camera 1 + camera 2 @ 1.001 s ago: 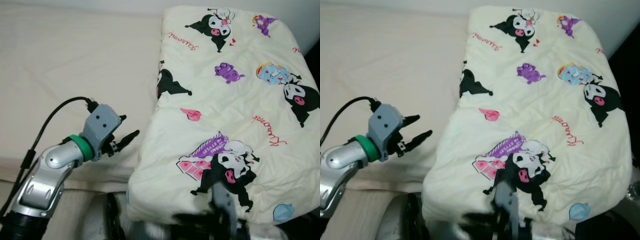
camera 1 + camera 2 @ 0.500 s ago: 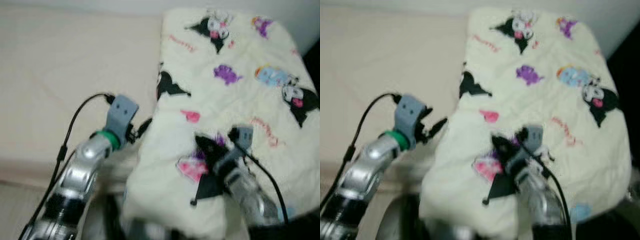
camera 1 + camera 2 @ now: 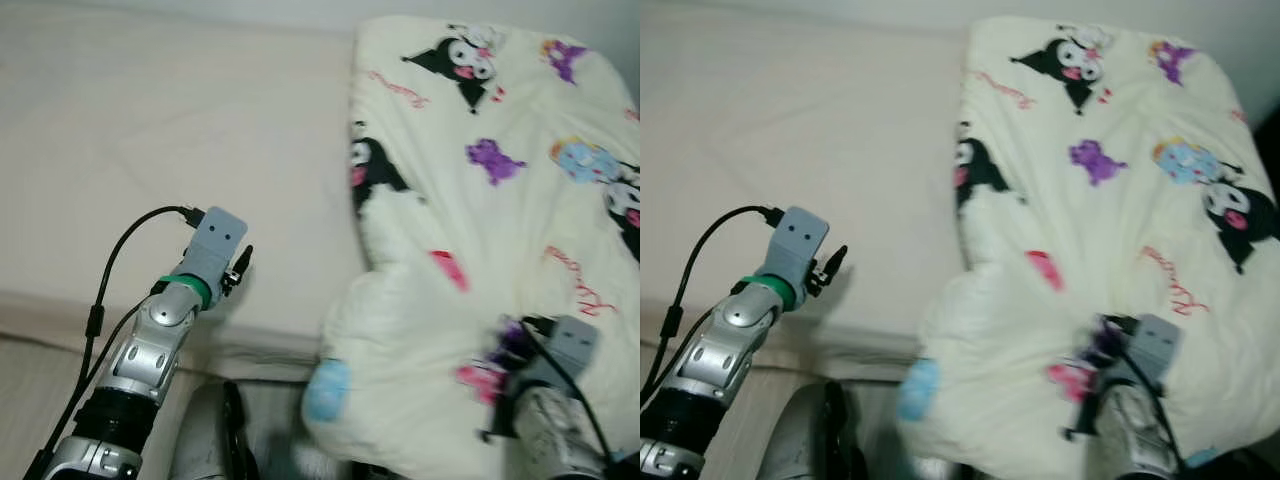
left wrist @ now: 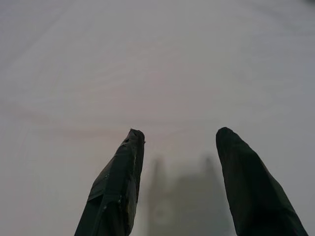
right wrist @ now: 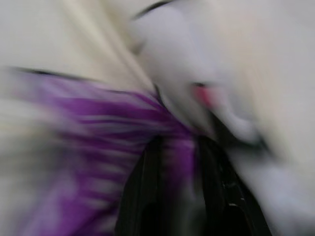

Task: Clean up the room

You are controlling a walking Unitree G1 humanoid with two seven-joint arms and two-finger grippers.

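Quilt [image 3: 480, 250] near corner, flat 1 s ago, is now bunched at 5 o'clock, pinched by R gripper [image 5: 177, 162]; L gripper [image 4: 177, 162] is held spread over mattress [image 3: 150, 130] — tugging underway.

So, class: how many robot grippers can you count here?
2. The left gripper hovers over the bed sheet; the right gripper is pressed into the cartoon-print quilt.

We record a cream quilt [image 3: 480, 250] printed with cartoon figures, lying over the right part of a beige mattress [image 3: 170, 150], its near part creased. Our left gripper [image 3: 243, 262] hovers over the mattress's near edge, apart from the quilt. Our right gripper [image 3: 500, 350] sits at the quilt's near part, blurred.
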